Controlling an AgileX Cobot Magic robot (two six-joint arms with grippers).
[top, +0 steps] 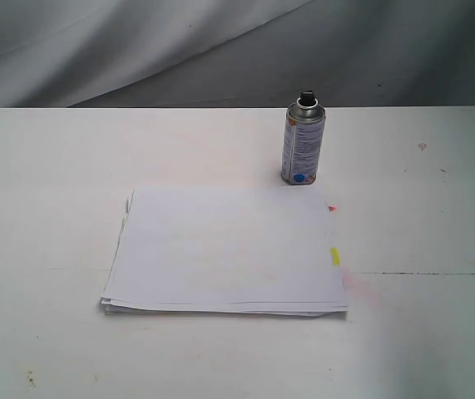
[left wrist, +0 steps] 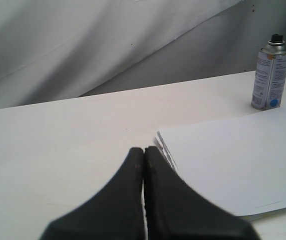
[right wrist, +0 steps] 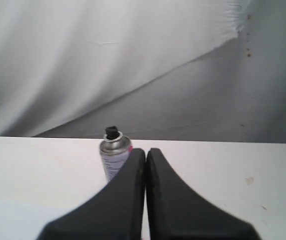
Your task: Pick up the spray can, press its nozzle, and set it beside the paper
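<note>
The silver spray can (top: 303, 141) stands upright on the white table just behind the far right corner of the paper (top: 225, 249), its black nozzle (top: 307, 97) on top. The paper is a thick white stack with a red and a yellow tab on its right side. No gripper shows in the exterior view. In the left wrist view my left gripper (left wrist: 144, 149) is shut and empty, near a corner of the paper (left wrist: 233, 160), with the spray can (left wrist: 270, 75) far off. In the right wrist view my right gripper (right wrist: 146, 151) is shut and empty, the spray can (right wrist: 113, 156) standing beyond it.
The white table (top: 46, 183) runs to a far edge with a grey draped cloth (top: 137, 41) behind it. A thin dark line (top: 412, 273) and a faint pink smear mark the table to the right of the paper.
</note>
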